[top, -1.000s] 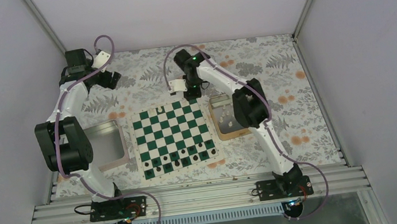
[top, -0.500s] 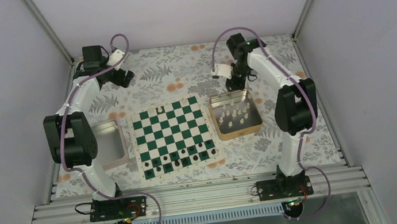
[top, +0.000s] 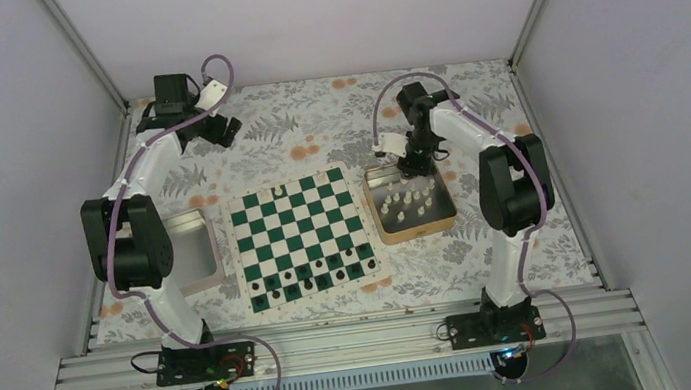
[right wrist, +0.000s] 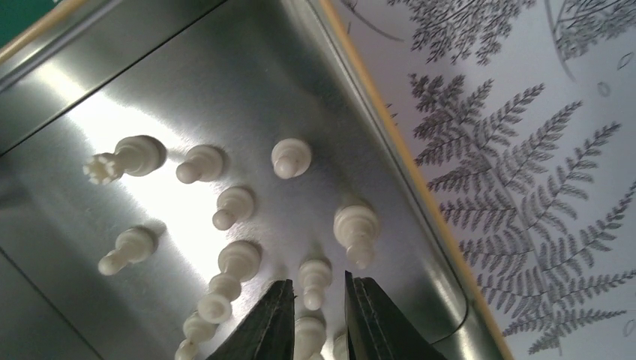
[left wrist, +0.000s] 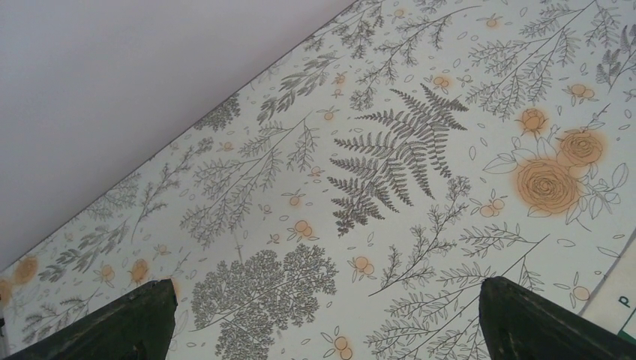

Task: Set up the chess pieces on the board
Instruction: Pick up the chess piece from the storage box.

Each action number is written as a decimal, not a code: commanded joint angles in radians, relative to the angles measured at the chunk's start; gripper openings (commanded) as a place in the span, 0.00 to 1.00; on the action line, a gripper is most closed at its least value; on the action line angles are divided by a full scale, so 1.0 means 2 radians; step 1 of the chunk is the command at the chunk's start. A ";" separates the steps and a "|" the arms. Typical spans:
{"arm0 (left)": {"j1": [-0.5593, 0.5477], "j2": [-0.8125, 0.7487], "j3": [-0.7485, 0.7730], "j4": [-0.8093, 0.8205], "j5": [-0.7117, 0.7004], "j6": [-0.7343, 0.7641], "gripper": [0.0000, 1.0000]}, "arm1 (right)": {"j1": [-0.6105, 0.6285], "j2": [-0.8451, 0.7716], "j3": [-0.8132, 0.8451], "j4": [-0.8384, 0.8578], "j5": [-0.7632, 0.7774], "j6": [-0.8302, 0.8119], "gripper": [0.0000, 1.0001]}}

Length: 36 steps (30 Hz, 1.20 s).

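Nearest the arm bases, the board (top: 300, 223) lies flat on the floral cloth (top: 313, 129), tilted a little against the table's edge. Dark figures (top: 307, 281) fill its two near rows, and the ranks beyond look bare but for a cream piece in the farthest.

A grey tray (top: 210, 243) sits just beside the board's left border. The tan tin (top: 397, 234) sits just beside its right border, with only a thin strip of cloth between.

The chess pieces (top: 405, 204) stand loosely grouped inside the tin, most toward its far half.

The right gripper (top: 415, 160) hangs over that far end. In the wrist view its fingers (right wrist: 274, 322) are parted by a narrow gap, unclenched. One cream piece (right wrist: 309, 334) stands in the gap and another (right wrist: 313, 279) just ahead of the tips. Whether a pad touches either one I cannot tell. The tin's raised rim (right wrist: 390, 150) runs close along the right of this cluster.

Beyond the board lies a wide open stretch of cloth.

At the far left corner, the left gripper (top: 224, 130) hovers near the back wall (left wrist: 150, 60). It is spread wide and holds nothing, with bare cloth (left wrist: 375, 187) beneath it (left wrist: 326, 292).
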<state>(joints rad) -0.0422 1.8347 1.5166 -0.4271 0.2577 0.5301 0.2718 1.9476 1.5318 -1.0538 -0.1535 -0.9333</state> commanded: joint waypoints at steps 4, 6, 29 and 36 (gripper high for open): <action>-0.001 0.003 -0.002 0.011 -0.014 -0.006 1.00 | -0.006 0.011 0.002 0.035 0.002 0.005 0.20; -0.001 0.003 -0.004 0.013 -0.015 -0.006 1.00 | -0.006 0.018 0.004 0.036 0.003 0.005 0.20; 0.000 0.006 -0.010 0.016 -0.006 -0.004 1.00 | -0.012 0.043 0.014 0.037 0.000 0.012 0.04; 0.000 0.000 -0.013 0.016 -0.005 -0.001 1.00 | -0.012 0.023 0.058 -0.017 0.001 0.011 0.04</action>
<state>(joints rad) -0.0422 1.8347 1.4994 -0.4072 0.2367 0.5304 0.2539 2.0411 1.5700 -1.0088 -0.1452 -0.9157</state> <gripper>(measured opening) 0.999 0.078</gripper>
